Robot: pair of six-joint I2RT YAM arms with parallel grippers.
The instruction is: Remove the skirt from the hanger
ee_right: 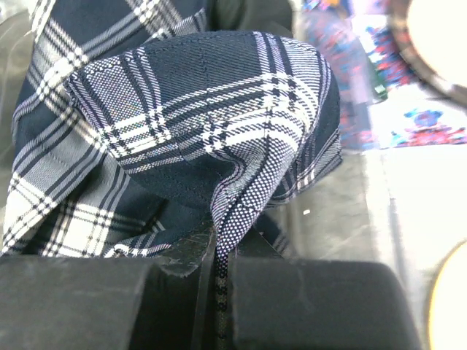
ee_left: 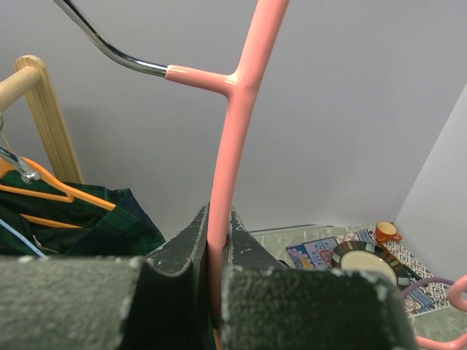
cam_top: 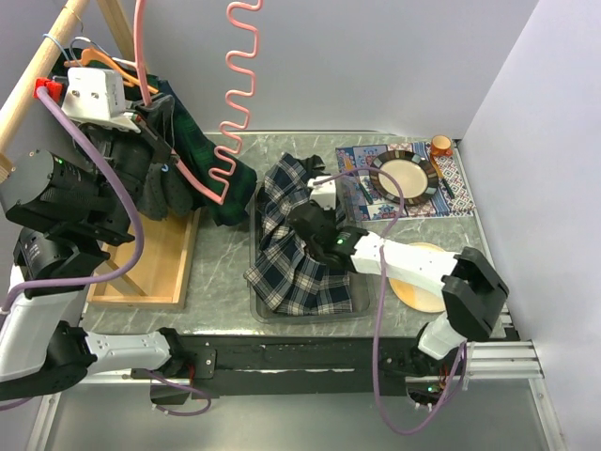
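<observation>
The navy and white plaid skirt (cam_top: 291,258) lies bunched in a clear tray (cam_top: 258,315) at the table's middle, apart from the hanger. My right gripper (cam_top: 308,221) is shut on a fold of the skirt (ee_right: 219,124), with the cloth pinched between the jaws of the right gripper (ee_right: 221,255). My left gripper (cam_top: 152,127) is raised at the far left, shut on the pink hanger (cam_top: 240,66), whose wavy bar hangs beside it. In the left wrist view the hanger's pink stem (ee_left: 228,146) runs up from between the closed left gripper (ee_left: 217,244).
A wooden rack (cam_top: 38,66) at the far left carries other hangers and dark green plaid clothes (cam_top: 202,160) over a wooden base (cam_top: 150,268). A plate on a patterned mat (cam_top: 404,176), an orange cup (cam_top: 439,146) and a yellow plate (cam_top: 423,287) are on the right.
</observation>
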